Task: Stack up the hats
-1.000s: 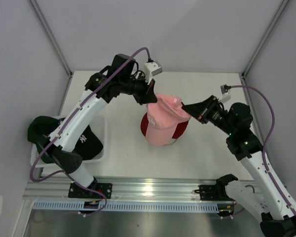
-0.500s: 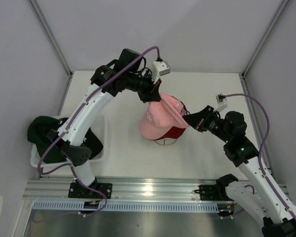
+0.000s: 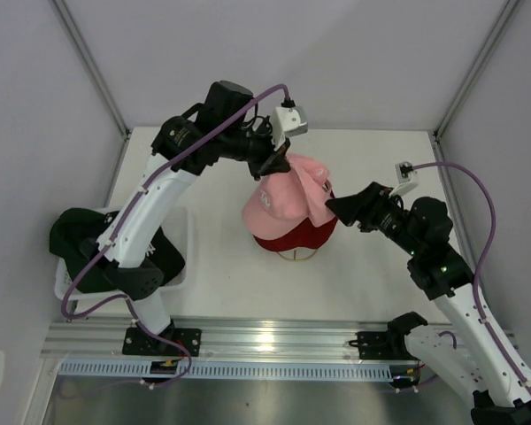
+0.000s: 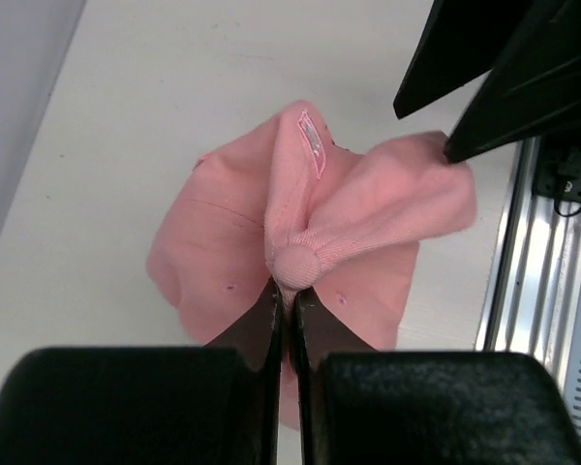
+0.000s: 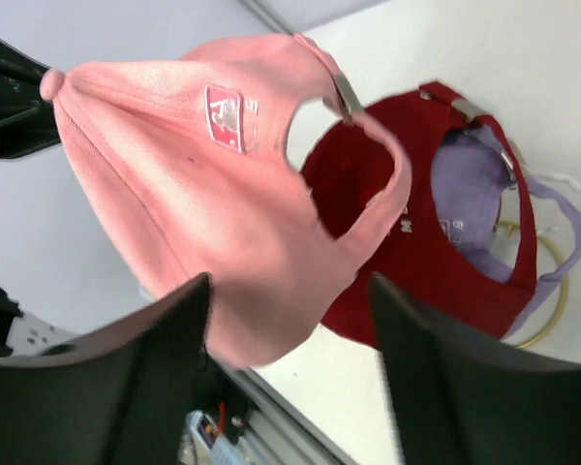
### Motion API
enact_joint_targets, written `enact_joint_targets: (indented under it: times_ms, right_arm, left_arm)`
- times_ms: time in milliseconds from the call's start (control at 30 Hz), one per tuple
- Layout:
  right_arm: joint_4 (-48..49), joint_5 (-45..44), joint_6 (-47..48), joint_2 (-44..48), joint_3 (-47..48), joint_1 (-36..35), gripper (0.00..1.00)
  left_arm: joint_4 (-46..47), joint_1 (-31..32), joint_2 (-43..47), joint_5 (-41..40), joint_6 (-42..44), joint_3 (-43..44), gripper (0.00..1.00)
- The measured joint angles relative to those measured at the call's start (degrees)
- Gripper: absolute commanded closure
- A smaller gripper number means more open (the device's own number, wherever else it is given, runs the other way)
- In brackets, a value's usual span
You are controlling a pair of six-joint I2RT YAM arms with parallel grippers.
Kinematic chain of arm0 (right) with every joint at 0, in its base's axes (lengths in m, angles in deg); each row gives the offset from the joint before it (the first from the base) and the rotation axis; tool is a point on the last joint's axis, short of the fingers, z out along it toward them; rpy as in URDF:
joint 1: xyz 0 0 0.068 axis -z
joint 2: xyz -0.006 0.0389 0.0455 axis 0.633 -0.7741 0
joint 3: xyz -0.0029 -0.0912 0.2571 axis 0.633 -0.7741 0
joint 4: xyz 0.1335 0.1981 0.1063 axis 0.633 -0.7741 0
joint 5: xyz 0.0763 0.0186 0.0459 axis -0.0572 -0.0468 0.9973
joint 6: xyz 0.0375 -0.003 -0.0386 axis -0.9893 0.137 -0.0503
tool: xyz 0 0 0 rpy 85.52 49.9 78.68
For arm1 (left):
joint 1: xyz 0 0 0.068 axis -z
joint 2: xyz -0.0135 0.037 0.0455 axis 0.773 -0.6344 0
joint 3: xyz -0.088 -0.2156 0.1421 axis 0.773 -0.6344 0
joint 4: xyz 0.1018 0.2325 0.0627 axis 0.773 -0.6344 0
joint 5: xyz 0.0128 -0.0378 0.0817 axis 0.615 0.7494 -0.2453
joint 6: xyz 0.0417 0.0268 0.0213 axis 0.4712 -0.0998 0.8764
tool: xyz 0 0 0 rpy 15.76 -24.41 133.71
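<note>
A pink hat (image 3: 279,202) hangs over a red hat (image 3: 299,237) that sits on the gold wire stand (image 3: 294,256). My left gripper (image 3: 273,170) is shut on the pink hat's crown, pinching the fabric just below the top button (image 4: 296,263). My right gripper (image 5: 290,325) is open, and the pink hat's back edge (image 5: 271,291) lies loose between its fingers. A lavender hat (image 5: 476,189) shows inside the red hat (image 5: 416,247). A black hat with a white logo (image 3: 155,251) and another dark hat (image 3: 71,235) lie at the left.
The two dark hats rest in a white tray (image 3: 188,237) at the table's left edge. The right gripper's black fingers (image 4: 484,58) show at the top right of the left wrist view. A metal rail (image 3: 265,336) runs along the near edge.
My right gripper has opened and let go of the pink hat's back edge. My left gripper has moved a little right and raised the pink hat's crown above the red hat.
</note>
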State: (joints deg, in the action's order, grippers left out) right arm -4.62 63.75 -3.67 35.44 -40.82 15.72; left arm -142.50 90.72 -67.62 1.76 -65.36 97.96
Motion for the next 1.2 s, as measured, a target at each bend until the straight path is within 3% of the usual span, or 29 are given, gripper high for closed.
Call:
enact_joint_targets:
  times_ms: [33,267,567,833,1200]
  right_arm:
    - [-1.1,-0.7,0.5,-0.3,1.3,0.0,0.01]
    - [-7.2,-4.0,-1.5,-2.8,8.4,1.7,0.0]
    - [3.8,2.8,-15.1,-3.5,-1.0,5.4,0.01]
    - [0.0,5.4,-10.8,-11.9,9.3,7.5,0.12]
    - [-2.3,9.2,-5.5,-13.4,10.2,6.8,0.37]
  left_arm:
    - [0.6,-0.1,0.1,0.0,0.0,0.1,0.96]
    - [2.6,-0.3,0.4,1.1,-0.3,0.1,0.97]
    - [2.8,-0.3,2.5,9.2,1.8,-1.1,0.97]
    - [2.3,-0.3,6.2,11.3,3.2,-1.1,0.97]
    - [2.2,-0.3,6.6,11.9,3.2,-1.9,0.97]
